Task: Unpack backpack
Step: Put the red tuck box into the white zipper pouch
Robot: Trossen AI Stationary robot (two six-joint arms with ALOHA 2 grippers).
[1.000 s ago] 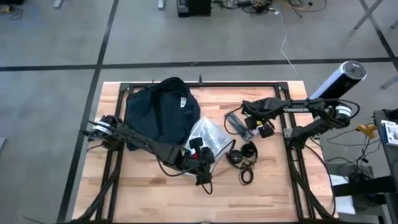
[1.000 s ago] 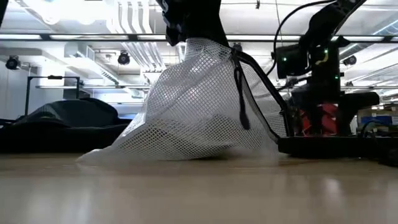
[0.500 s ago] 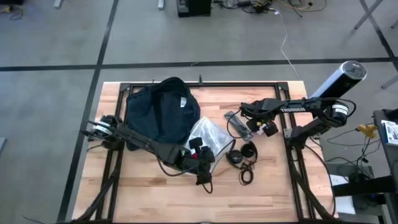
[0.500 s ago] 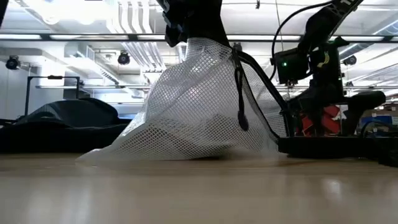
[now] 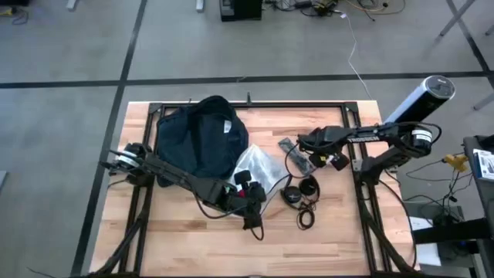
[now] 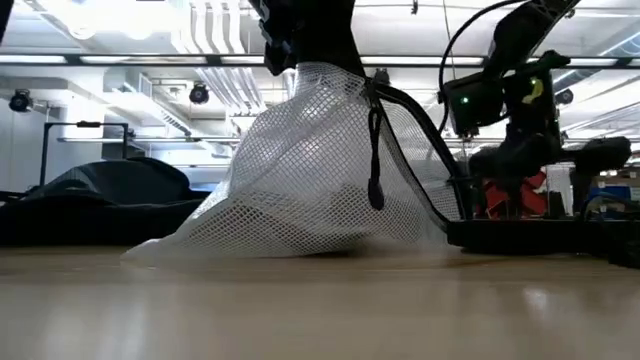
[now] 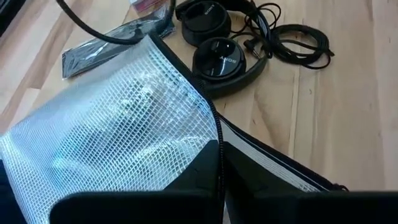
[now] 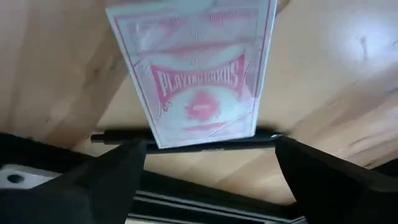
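The dark navy backpack (image 5: 199, 140) lies slumped at the table's far left. Beside it a white mesh pouch (image 5: 258, 166) stands tent-like, with my left gripper (image 5: 245, 188) shut on its top. My right gripper (image 5: 312, 150) hovers open over a red playing-card box (image 8: 196, 68) and a black pen (image 8: 186, 142), which lie flat on the table. Its fingers stand wide of the box and touch nothing. Black headphones (image 5: 299, 191) with cables lie to the right of the pouch. My left gripper pinches the mesh pouch's dark zippered edge (image 7: 216, 134) between its two fingers, which lie across the edge. The held edge (image 6: 320, 70) is raised, and the mesh falls away from it to the pouch's lower part (image 6: 280, 240), spread on the table.
A dark flat packet (image 7: 112, 46) lies near the headphones (image 7: 217, 56), and their coiled cable (image 7: 292, 43) trails toward the near edge. Black frame rails (image 5: 363, 201) run along the table's sides. Bare wood (image 5: 332, 247) spans the near part of the table.
My right gripper has shifted a little toward the table's right edge. The zipper pull hanging from the mesh pouch has swung slightly. My left gripper keeps its hold on the pouch.
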